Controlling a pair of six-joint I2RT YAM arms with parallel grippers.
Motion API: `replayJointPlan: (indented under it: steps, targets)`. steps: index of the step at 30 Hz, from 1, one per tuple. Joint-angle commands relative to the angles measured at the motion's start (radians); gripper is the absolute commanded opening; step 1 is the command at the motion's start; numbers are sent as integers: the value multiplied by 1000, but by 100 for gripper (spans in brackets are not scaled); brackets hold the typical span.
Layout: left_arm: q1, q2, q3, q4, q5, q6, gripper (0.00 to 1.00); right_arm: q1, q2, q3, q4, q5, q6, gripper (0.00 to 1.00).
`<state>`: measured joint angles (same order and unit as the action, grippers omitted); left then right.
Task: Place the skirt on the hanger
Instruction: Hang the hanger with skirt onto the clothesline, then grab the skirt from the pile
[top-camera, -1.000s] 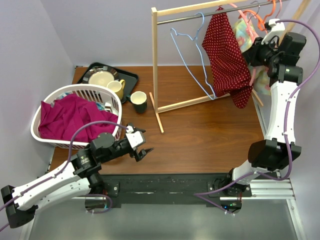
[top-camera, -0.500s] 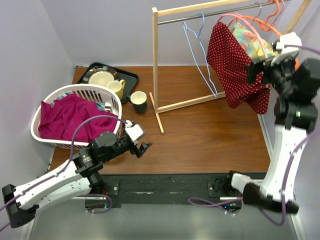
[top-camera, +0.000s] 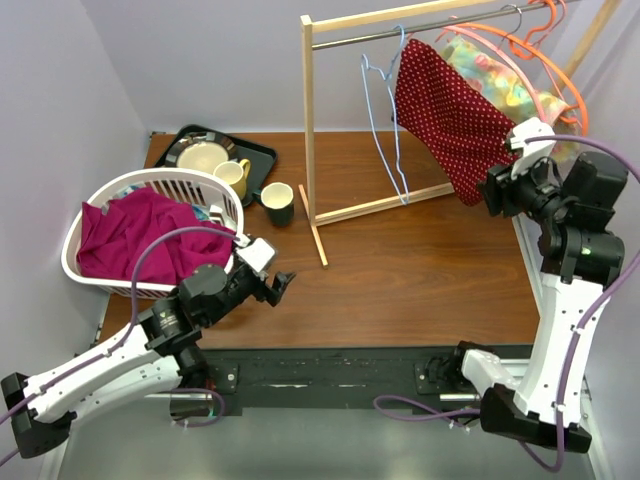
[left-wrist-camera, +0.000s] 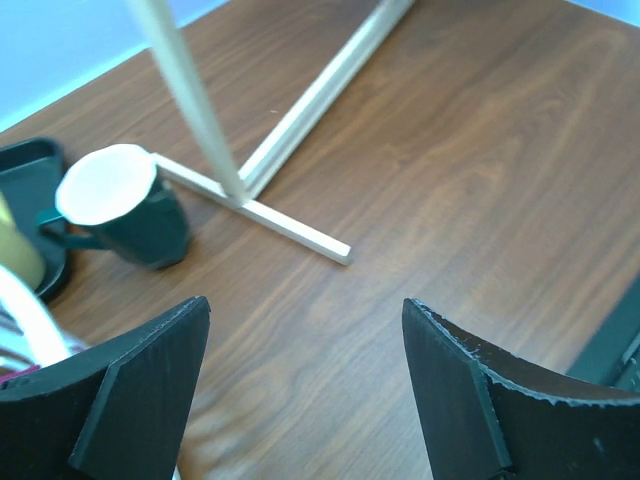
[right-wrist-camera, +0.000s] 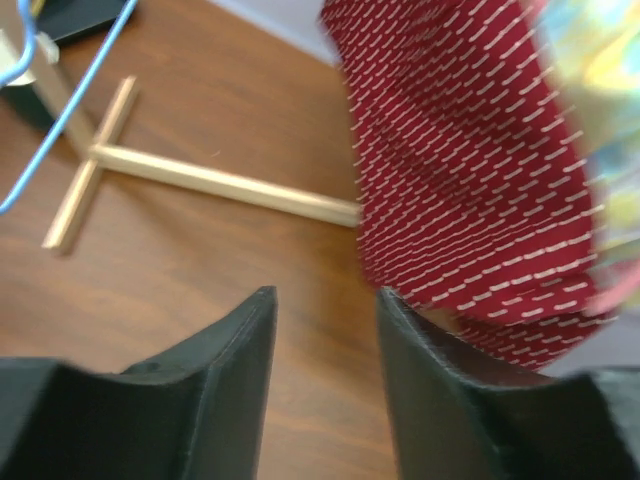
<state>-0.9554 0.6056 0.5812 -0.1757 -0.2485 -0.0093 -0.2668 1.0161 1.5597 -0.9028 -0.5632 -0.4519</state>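
Red dotted skirt (top-camera: 445, 110) hangs from the far-right rail (top-camera: 350, 38); right end effector (right-wrist-camera: 325, 330) beside it, part-open, empty. Left end effector (left-wrist-camera: 305, 370) gapes wide, empty, above the surface (top-camera: 420, 270).

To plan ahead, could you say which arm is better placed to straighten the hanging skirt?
Right: the right end effector hovers open beside the skirt; the left end effector sits by the basket.
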Motion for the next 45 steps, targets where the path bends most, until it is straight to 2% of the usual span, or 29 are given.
replayJointPlan:
  steps: [1, 5, 7, 8, 9, 11, 13, 16, 18, 24, 25, 26, 27, 28, 29, 30, 31, 32, 33, 36, 38, 39, 41, 42, 43, 45]
  targets:
    - [6, -7, 63, 12, -132, -43, 82, -3, -31, -99, -3, -69, 24, 40]
    - [7, 6, 81, -13, -170, -46, 81, -3, 8, -176, 79, -29, 59, 33]
    - [7, 6, 74, -8, -172, -44, 81, -3, 54, -211, 174, 46, 94, 28]
    - [7, 3, 69, -5, -173, -44, 81, -5, 70, -222, 211, 148, 114, 21]
    - [9, 0, 66, -5, -176, -47, 81, -8, 82, -240, 249, 198, 149, 18]
    - [9, -7, 57, -4, -187, -49, 81, -49, 117, -265, 370, 264, 186, 15]
    - [7, -10, 54, -2, -204, -50, 81, -107, 144, -289, 471, 321, 243, 17]
    - [9, -13, 60, -7, -233, -54, 81, -153, 216, -277, 498, 373, 268, 21]
    - [10, -10, 74, -14, -250, -66, 82, -161, 252, -267, 444, 365, 249, 24]
    - [29, 25, 146, -65, -346, -122, 83, -164, 146, -398, 403, 312, 171, 36]
    - [41, 29, 163, -74, -391, -129, 84, -164, 131, -409, 381, 252, 150, 40]
    - [49, 36, 178, -93, -411, -133, 85, -164, 112, -420, 355, 206, 127, 52]
    - [58, 37, 207, -96, -426, -138, 86, -164, 95, -440, 288, 139, 75, 59]
    - [76, 37, 222, -97, -452, -139, 86, -164, 60, -446, 250, 75, 41, 63]
    - [87, 43, 238, -105, -465, -144, 87, -163, 44, -454, 208, -86, -18, 68]
    - [99, 48, 267, -111, -471, -144, 87, -164, 29, -466, 124, -165, -45, 70]
    - [127, 55, 282, -119, -474, -144, 87, -161, 0, -474, 90, -229, -65, 72]
    - [141, 74, 293, -131, -471, -146, 87, -158, -13, -481, 61, -360, -103, 72]
    - [174, 86, 311, -136, -463, -150, 87, -157, -22, -493, -3, -412, -131, 73]
    - [249, 137, 324, -145, -385, -172, 87, -153, -48, -539, -18, -529, -149, 74]
    - [375, 181, 333, -156, -287, -188, 87, -153, -48, -567, -7, -544, -154, 74]
    - [485, 193, 339, -154, -250, -211, 87, -155, -42, -590, -2, -547, -156, 74]
    - [611, 232, 335, -140, -119, -250, 86, -153, -25, -604, -10, -553, -181, 74]
    - [738, 249, 330, -133, -71, -291, 86, -153, -18, -610, -25, -567, -192, 74]
    - [792, 293, 328, -131, 1, -317, 86, -153, -11, -610, -39, -573, -203, 74]
    - [903, 357, 339, -174, 18, -415, 83, -153, 2, -603, -79, -583, -241, 74]
